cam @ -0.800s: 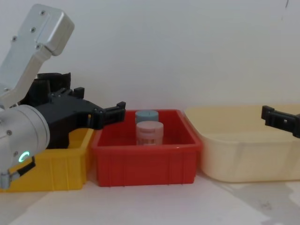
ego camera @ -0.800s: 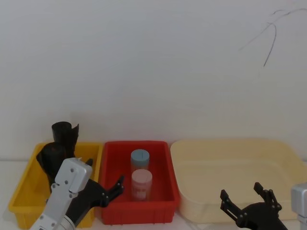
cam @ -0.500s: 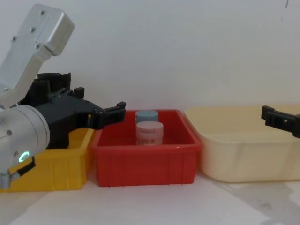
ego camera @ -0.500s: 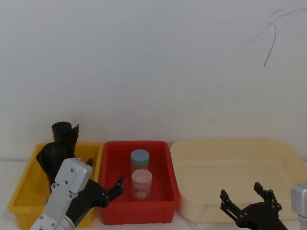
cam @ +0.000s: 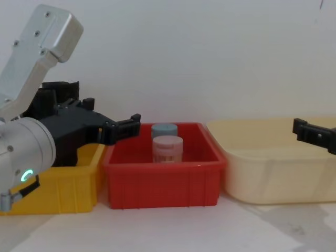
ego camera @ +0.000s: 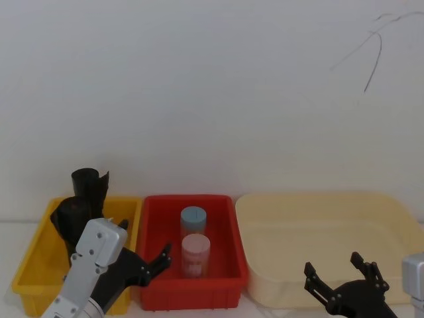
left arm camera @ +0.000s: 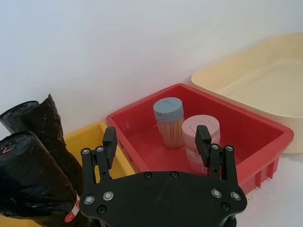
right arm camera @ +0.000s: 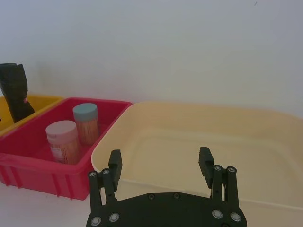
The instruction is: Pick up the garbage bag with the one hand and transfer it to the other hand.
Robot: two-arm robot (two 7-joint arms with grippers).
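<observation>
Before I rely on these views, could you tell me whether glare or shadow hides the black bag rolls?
Head view: soft, even light, no glare; the black rolls read as flat dark shapes in the yellow bin. Left wrist view: light picks out crinkles on the labelled roll. Chest view: the left arm stands before that bin.

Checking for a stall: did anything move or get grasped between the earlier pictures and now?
Nothing visibly changed: left gripper and right gripper stay open and empty; the black crinkly plastic garbage bag roll with a red-and-white label stays in the yellow bin.
</observation>
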